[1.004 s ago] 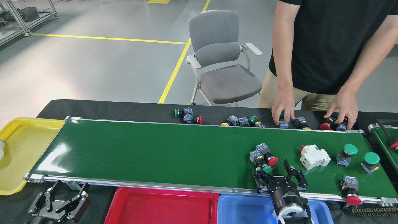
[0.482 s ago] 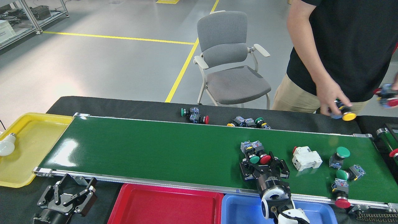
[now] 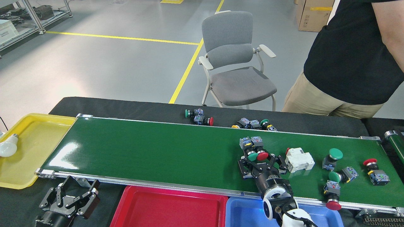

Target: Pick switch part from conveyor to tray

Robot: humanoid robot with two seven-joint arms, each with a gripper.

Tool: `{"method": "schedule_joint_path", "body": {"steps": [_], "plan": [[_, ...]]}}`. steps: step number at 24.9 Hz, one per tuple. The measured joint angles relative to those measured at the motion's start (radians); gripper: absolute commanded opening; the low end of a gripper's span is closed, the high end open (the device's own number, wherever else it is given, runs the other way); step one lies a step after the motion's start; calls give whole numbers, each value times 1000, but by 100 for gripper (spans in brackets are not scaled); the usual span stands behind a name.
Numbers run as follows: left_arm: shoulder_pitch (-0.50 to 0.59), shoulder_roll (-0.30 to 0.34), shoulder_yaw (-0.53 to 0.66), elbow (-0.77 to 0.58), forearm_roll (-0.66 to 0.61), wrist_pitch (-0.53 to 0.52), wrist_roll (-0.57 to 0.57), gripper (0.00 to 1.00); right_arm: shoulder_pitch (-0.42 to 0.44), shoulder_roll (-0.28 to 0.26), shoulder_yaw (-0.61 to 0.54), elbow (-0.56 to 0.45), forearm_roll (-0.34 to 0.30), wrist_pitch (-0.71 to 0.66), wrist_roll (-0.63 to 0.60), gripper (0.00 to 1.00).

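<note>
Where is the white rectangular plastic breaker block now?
In the head view, the white rectangular plastic breaker block lies right of centre on the glossy dark-green conveyor belt, just right of the right hand.

Industrial workshop / factory test floor: grey sealed concrete w/ yellow lane lines [image 3: 120, 38] painted across it, far behind the conveyor [image 3: 189, 151]. Conveyor itself is bench-mounted on black-covered table [image 3: 132, 107], w/ colour-coded sorting trays along it: yellow tray [image 3: 30, 142] at its left end, red tray [image 3: 167, 208] and blue tray [image 3: 243, 211] along near rail. Metal-frame shelving rack [image 3: 19, 19] far left behind conveyor, cardboard box [image 3: 312, 15] on floor far right behind it, grey office chair [image 3: 235, 60] just behind table.
</note>
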Motion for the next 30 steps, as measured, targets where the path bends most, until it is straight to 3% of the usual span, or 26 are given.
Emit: {"method": "schedule_joint_path", "body": {"steps": [4, 8, 10, 11, 12, 13, 22, 30], "plan": [[-1, 3, 0, 0, 0, 0, 0, 100, 130, 0, 0, -153, -8, -284, 0, 43], [-1, 4, 0, 0, 0, 0, 0, 100, 203, -1, 24, -177, -5, -446, 28, 45], [-1, 4, 0, 0, 0, 0, 0, 100, 218, -9, 80, -176, -4, -489, 37, 57], [-1, 4, 0, 0, 0, 0, 0, 100, 219, -15, 101, -176, -4, -499, 41, 79], [-1, 4, 0, 0, 0, 0, 0, 100, 219, -28, 117, -175, -3, -506, 48, 93], [-1, 4, 0, 0, 0, 0, 0, 100, 219, -36, 127, -173, -2, -507, 58, 94], [1, 4, -1, 0, 0, 1, 0, 100, 216, -37, 119, -187, -3, -506, 98, 94], [4, 4, -1, -1, 0, 1, 0, 100, 152, -6, -136, -244, -4, -204, 34, 93]]}}
